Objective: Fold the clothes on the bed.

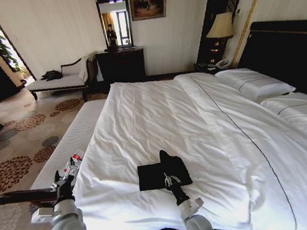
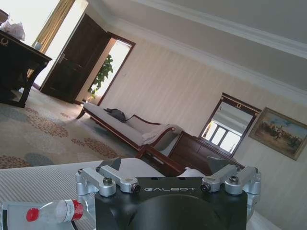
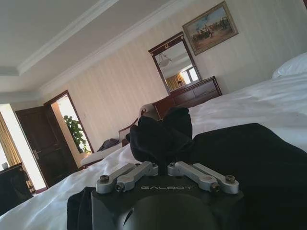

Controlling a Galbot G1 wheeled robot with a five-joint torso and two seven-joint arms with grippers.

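Note:
The clothes, a black T-shirt (image 1: pixel 151 177), lie folded into a small rectangle on the white duvet near the foot of the bed (image 1: pixel 200 120). My right gripper (image 1: pixel 168 173) is over the shirt's right part, shut on a bunch of black fabric that stands up above the fingers. In the right wrist view that bunch of the T-shirt (image 3: pixel 160 136) rises from the closed right gripper (image 3: pixel 162 166), and more shirt spreads behind it. My left gripper (image 1: pixel 63 179) hangs left of the bed above the bench. In the left wrist view the left gripper (image 2: pixel 165 168) is open and holds nothing.
A striped white bench (image 1: pixel 74 137) runs along the bed's left side, with a red-capped bottle (image 1: pixel 74 162) (image 2: pixel 53 211) on it beside my left gripper. Pillows (image 1: pixel 255 84) lie by the dark headboard. A chaise (image 1: pixel 60 80), dresser (image 1: pixel 121 65) and lamp (image 1: pixel 220 26) line the far wall.

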